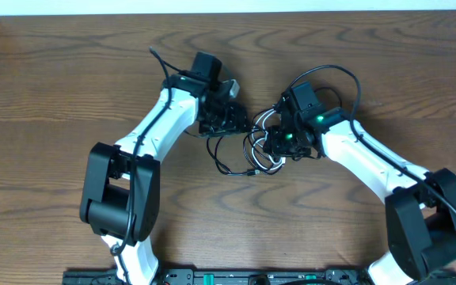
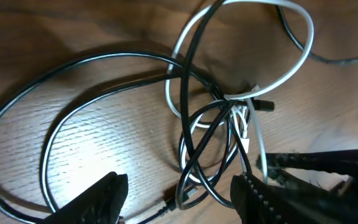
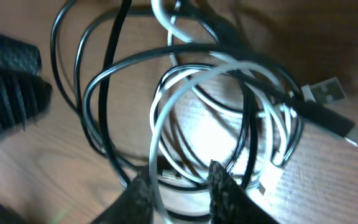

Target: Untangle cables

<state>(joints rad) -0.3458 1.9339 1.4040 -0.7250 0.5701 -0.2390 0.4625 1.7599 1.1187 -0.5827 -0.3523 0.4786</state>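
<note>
Jaws of our left claw point(image 2: 179, 183) stand apart, straddling black strands of the cables point(image 2: 229, 109), which lie knotted on the desk point(image 1: 70, 71) between both claws; we judge it is lining up a hold. Our right claw point(image 3: 180, 173) is closing on a white loop, likely to anchor the knot for pulling.

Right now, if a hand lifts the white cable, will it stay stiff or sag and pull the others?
Probably floppy: the white cable lies in loose loops, so it should sag. It would likely drag the black cables, which thread through its loops. It looks thin and light, so it may slide easily on the wooden table.
</note>
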